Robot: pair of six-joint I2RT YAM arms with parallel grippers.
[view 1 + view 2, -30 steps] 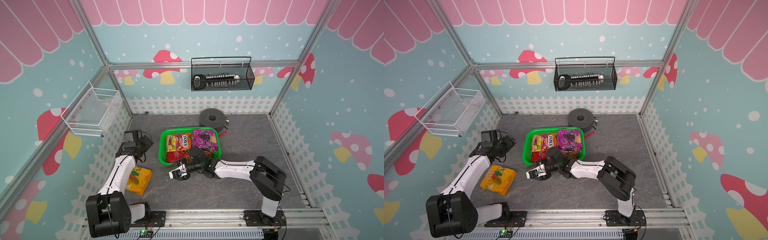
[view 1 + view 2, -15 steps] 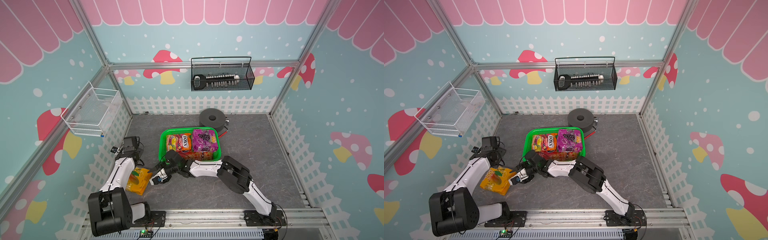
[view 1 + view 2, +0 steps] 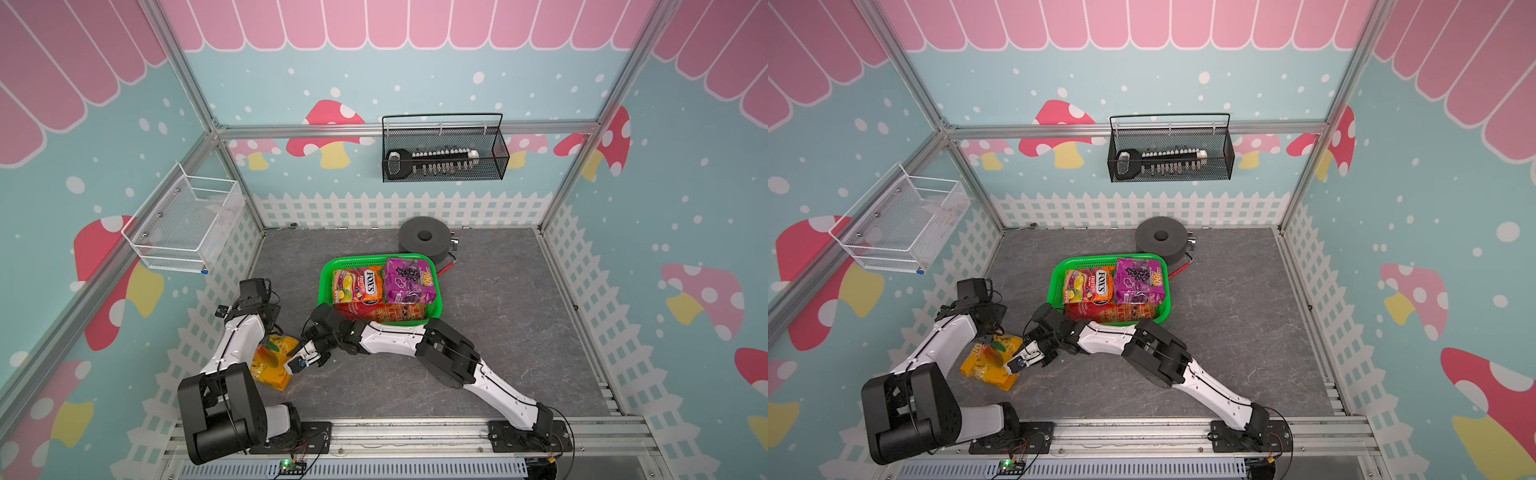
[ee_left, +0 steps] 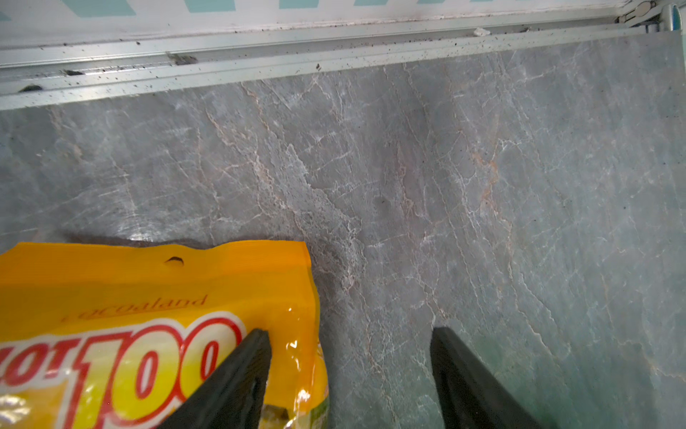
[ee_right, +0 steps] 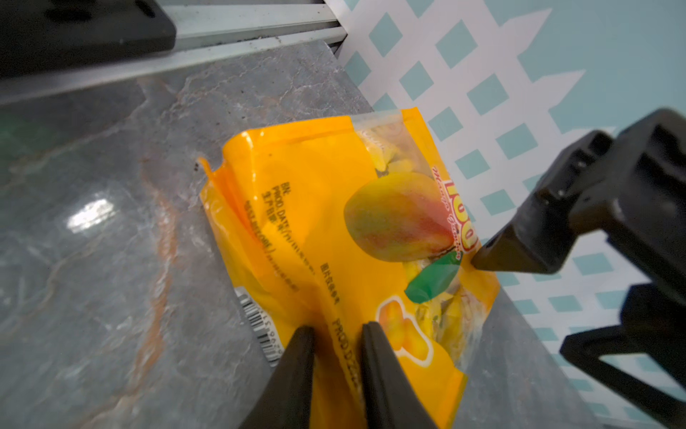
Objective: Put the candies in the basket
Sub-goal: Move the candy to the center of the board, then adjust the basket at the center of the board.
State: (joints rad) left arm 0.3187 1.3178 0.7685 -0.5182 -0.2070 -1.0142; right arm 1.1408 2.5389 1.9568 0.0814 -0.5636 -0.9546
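Note:
A yellow-orange candy bag (image 3: 272,363) (image 3: 988,363) lies on the grey floor at the front left. My right gripper (image 5: 337,334) (image 3: 297,360) (image 3: 1017,362) is shut on a raised fold of this bag (image 5: 334,208). My left gripper (image 4: 349,334) hangs open over the bag's (image 4: 148,297) far edge, one finger above the bag and the other above bare floor. One of its fingers (image 5: 527,237) hangs above the bag's edge. The green basket (image 3: 328,274) (image 3: 1059,276) holds a FOX'S bag (image 3: 359,284), a purple bag (image 3: 409,280) and a red bag (image 3: 382,312).
A dark grey spool (image 3: 424,239) stands just behind the basket. The white picket wall (image 3: 195,332) runs close beside the yellow-orange bag. A white wire basket (image 3: 187,224) hangs on the left wall. On the back wall is a black one (image 3: 442,153).
My right gripper swung left from the basket's front to the yellow-orange bag and closed on its fold. My left gripper came down over the bag's far edge, still open.

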